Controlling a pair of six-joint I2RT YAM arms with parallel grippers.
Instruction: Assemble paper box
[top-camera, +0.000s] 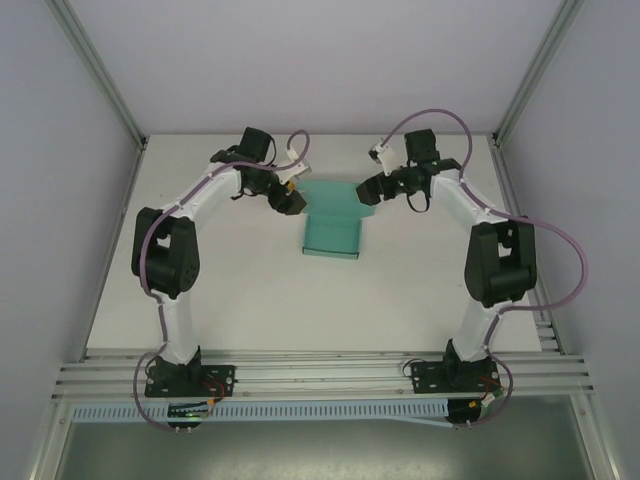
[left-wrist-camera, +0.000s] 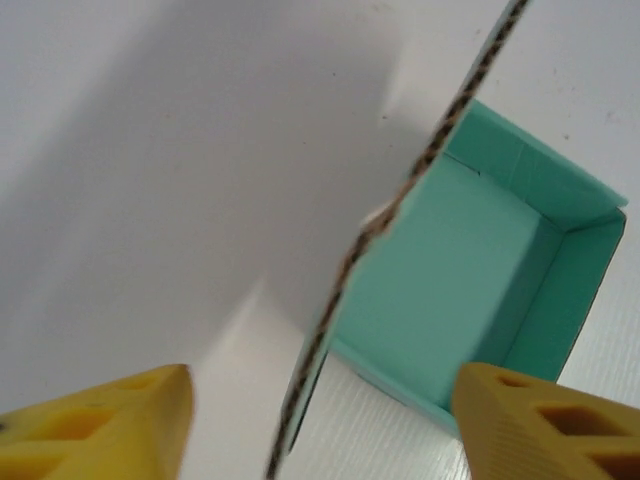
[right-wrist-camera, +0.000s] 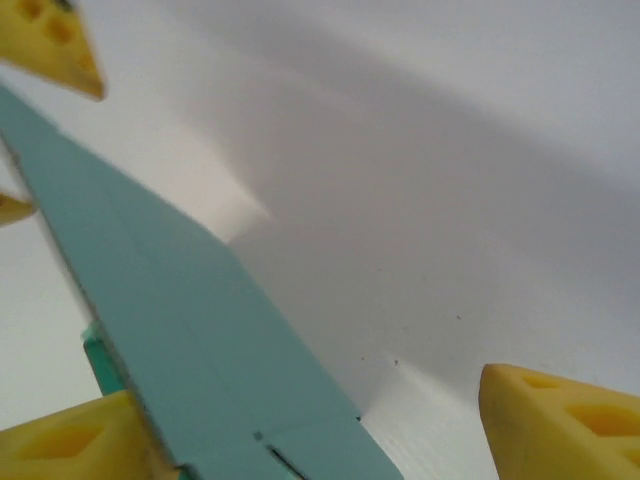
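Note:
The teal paper box (top-camera: 330, 235) lies partly folded in the middle of the white table, with a flap stretching away from me. My left gripper (top-camera: 292, 202) is at its far left corner and my right gripper (top-camera: 368, 192) at its far right corner. In the left wrist view the box (left-wrist-camera: 440, 270) shows its hollow inside, and one raised wall stands edge-on between the wide-apart yellow fingers (left-wrist-camera: 110, 425) of that gripper (left-wrist-camera: 325, 380), untouched. In the right wrist view a teal panel (right-wrist-camera: 170, 300) runs beside the left finger (right-wrist-camera: 70, 440) of the open gripper (right-wrist-camera: 305, 390).
The white table (top-camera: 250, 290) is enclosed by pale walls and metal posts at the back corners. An aluminium rail (top-camera: 320, 375) carrying both arm bases crosses the near edge. The other gripper's yellow fingertips (right-wrist-camera: 50, 40) show at the upper left of the right wrist view.

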